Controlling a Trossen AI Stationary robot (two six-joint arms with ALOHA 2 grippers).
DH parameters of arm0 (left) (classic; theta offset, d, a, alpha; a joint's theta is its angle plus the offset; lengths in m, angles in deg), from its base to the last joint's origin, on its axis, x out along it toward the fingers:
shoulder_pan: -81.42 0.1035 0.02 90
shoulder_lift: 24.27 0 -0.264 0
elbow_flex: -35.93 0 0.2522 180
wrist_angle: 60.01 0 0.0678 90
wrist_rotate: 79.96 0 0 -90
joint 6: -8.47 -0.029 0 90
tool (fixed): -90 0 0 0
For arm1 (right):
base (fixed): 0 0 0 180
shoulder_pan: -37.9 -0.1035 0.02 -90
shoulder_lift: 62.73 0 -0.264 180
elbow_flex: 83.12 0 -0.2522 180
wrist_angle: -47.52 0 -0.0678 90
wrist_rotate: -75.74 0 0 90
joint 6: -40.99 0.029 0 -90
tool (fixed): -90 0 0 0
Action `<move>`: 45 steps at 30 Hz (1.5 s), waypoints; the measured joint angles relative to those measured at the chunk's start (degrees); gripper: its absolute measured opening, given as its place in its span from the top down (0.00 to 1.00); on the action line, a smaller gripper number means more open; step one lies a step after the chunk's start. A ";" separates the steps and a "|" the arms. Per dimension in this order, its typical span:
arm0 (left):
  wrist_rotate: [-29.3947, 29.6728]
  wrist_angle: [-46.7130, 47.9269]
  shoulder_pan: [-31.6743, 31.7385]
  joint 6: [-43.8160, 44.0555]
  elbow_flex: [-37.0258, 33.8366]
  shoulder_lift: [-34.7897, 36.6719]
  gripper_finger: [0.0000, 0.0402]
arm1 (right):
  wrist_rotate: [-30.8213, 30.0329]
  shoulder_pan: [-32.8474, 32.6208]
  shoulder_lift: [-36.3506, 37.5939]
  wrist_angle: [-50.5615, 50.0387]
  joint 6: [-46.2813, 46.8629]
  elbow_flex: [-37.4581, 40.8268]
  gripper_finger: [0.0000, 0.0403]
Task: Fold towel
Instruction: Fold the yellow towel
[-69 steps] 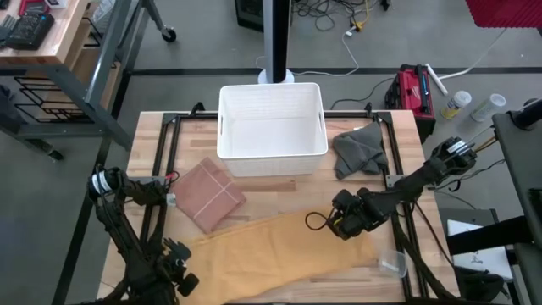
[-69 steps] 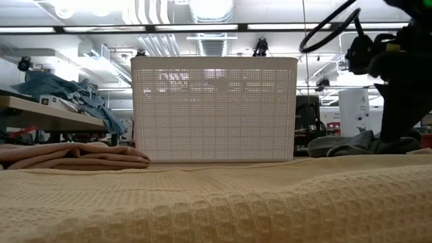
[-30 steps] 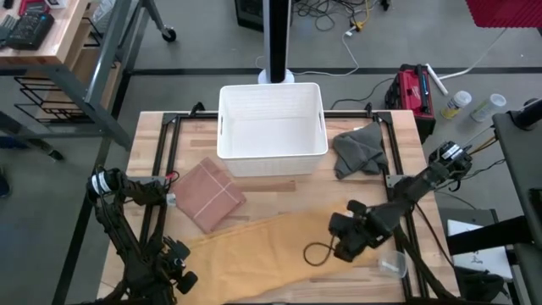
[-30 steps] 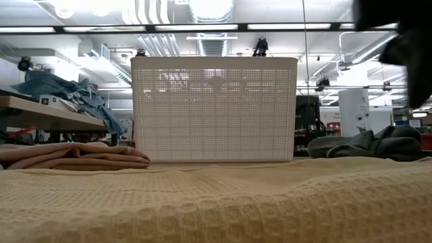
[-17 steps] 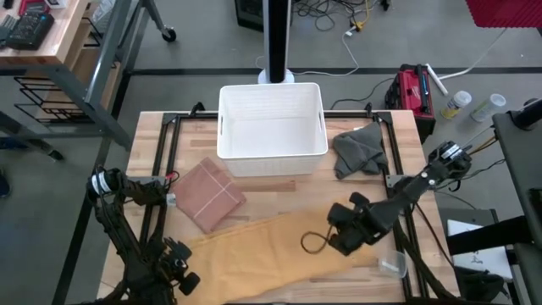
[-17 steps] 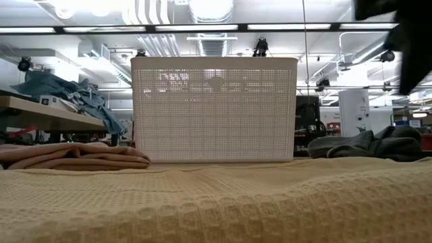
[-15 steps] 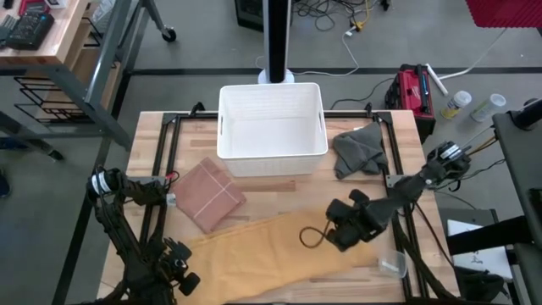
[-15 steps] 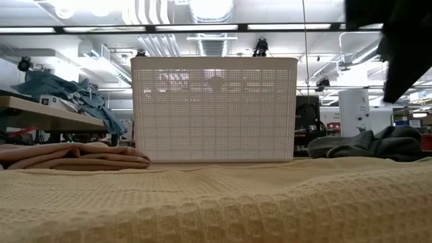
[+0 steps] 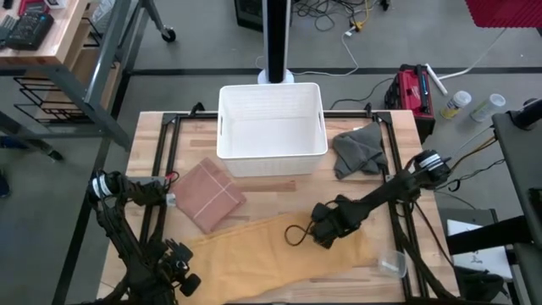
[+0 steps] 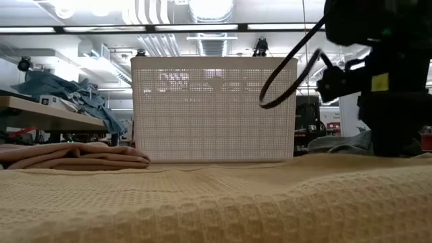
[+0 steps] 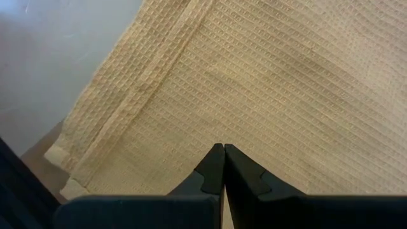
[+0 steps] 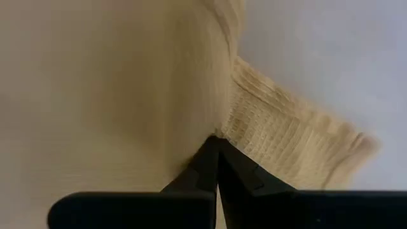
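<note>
The yellow waffle-weave towel (image 9: 279, 254) lies spread across the near side of the table (image 9: 398, 127), running in the high view from about 7 o'clock up toward 4 o'clock, one long edge slanting across the wood. At its near-left end the left gripper (image 9: 174, 275) waits low over the cloth; in the left wrist view its fingers (image 11: 219, 168) are pressed together with nothing between them, tips just above the weave and near a hemmed corner.

Toward 4 o'clock of the table's middle, the right gripper (image 9: 323, 230) sits on the towel's upper edge. The right wrist view shows its fingers (image 12: 213, 156) closed on a bunched fold of the cloth (image 12: 280, 133), which puckers where they meet. The hold looks narrow, taking only a small pinch of hem.

The step in hand appears to be carrying that edge over to make the first fold. To do it well, the right arm should lift only enough to clear the layer below, travel in a straight line toward the opposite edge, and lay hem on hem before letting go; a shallow pinch may slip if the move is quick.

Farther off lie a folded reddish cloth (image 9: 209, 193) at 10 o'clock, a crumpled grey cloth (image 9: 357, 151) at 2 o'clock, and the white basket (image 9: 272, 127) at 12 o'clock.
</note>
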 joint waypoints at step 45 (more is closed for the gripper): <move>2.63 0.24 0.00 -2.07 -0.09 -0.09 1.00 | 7.04 5.96 5.35 -7.37 -15.03 3.12 0.81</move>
